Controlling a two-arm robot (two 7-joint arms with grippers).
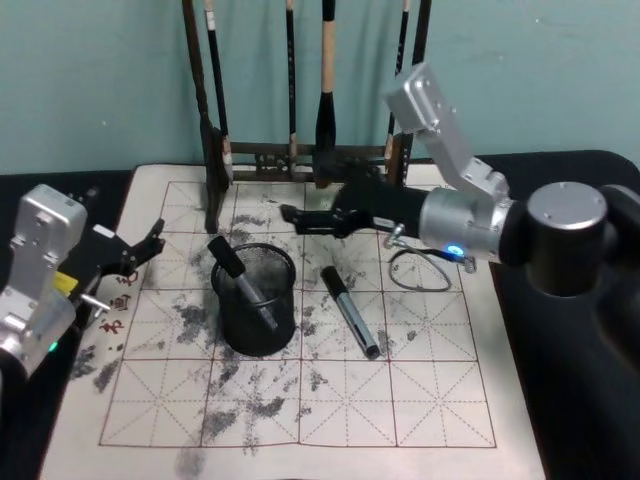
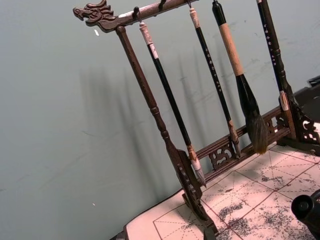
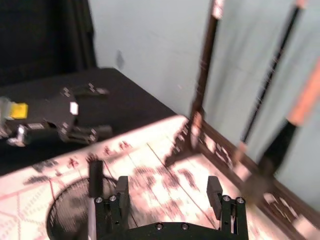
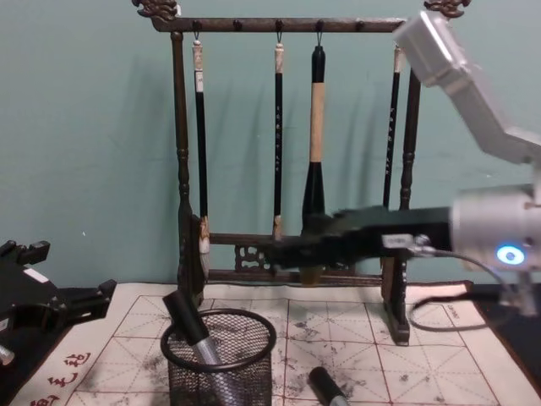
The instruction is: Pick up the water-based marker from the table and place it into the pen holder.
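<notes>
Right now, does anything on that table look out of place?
One marker lies loose on the mat, right of the pen holder, while another marker leans inside. Grey ink smudges blotch the mat. The right hand hangs open behind the holder; the left hand sits at the mat's edge.

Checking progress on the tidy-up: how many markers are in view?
2. The first marker leans inside the pen holder; the second marker lies on the table just to its right. The holder's mesh might hide another.
</notes>
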